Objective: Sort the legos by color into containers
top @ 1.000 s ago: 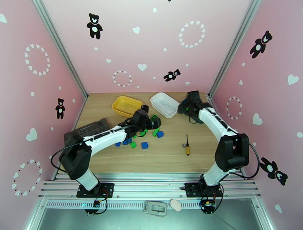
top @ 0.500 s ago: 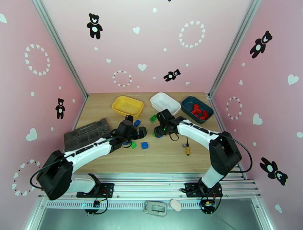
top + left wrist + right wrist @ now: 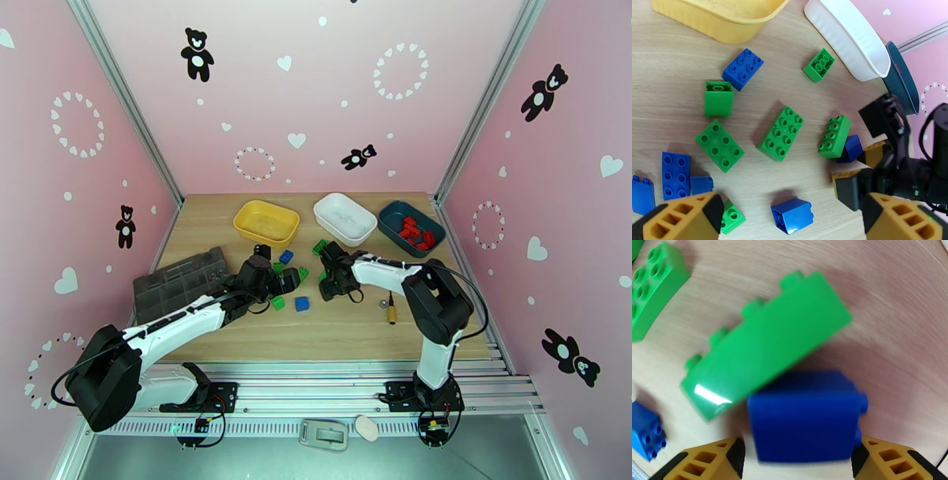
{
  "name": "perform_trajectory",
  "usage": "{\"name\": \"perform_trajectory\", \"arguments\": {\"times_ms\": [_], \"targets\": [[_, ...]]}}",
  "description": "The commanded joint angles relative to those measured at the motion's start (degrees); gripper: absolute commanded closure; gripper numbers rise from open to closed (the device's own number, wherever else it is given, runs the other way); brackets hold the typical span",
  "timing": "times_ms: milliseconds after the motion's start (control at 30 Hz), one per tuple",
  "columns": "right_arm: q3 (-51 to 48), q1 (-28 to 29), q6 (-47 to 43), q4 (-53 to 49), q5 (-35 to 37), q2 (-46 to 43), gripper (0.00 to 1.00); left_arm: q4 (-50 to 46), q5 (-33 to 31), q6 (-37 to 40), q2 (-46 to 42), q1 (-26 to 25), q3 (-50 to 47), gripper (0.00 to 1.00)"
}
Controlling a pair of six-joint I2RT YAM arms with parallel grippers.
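Bricks sprawl across the left wrist view: green legos (image 3: 781, 133) mid-frame, blue legos (image 3: 742, 69) mostly lower left, the yellow bin (image 3: 723, 23) and white bin (image 3: 853, 43) along the top, and the teal bin (image 3: 902, 79) edge-on at right. At the bottom the left gripper (image 3: 790, 223) gapes wide, fingers well apart and holding nothing, with a blue cube (image 3: 792, 215) between the tips.

The blurred right wrist view adds the close detail. The right gripper (image 3: 798, 465) has its fingers spread either side of a dark blue brick (image 3: 805, 417), and a green brick (image 3: 766, 358) leans on top of it. Whether the pads touch, I can't tell.

From above, red legos (image 3: 415, 231) sit in the teal bin at upper right. The screwdriver (image 3: 391, 304) lies right of the pile with bare table (image 3: 347, 331) around and below it. The organizer box (image 3: 178, 280) hugs the left edge.

A second ago the right arm covered the teal bin; now it is folded over the pile. The left arm has drawn back toward lower left.
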Motion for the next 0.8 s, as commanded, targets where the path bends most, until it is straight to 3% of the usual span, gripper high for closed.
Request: {"name": "perform_trajectory", "arguments": {"times_ms": [0,200,467,767], "targets": [[3.36,-0.64,0.69,0.05,2.03,2.85,0.28,0.44,-0.34,-0.38,1.0,0.33,0.39,0.02],[5.42,-1.83,0.87,0.05,0.57,3.83,0.34,1.58,0.73,-0.46,3.41,0.31,1.46,0.02],[4.78,-3.28,0.94,-1.05,-1.01,-0.17,0.54,5.52,5.13,-1.38,12.03,0.27,6.63,0.02],[4.42,-8.77,1.6,-2.73,-2.82,-8.47,0.59,9.76,12.44,-4.06,25.62,0.31,20.4,0.03]]}}
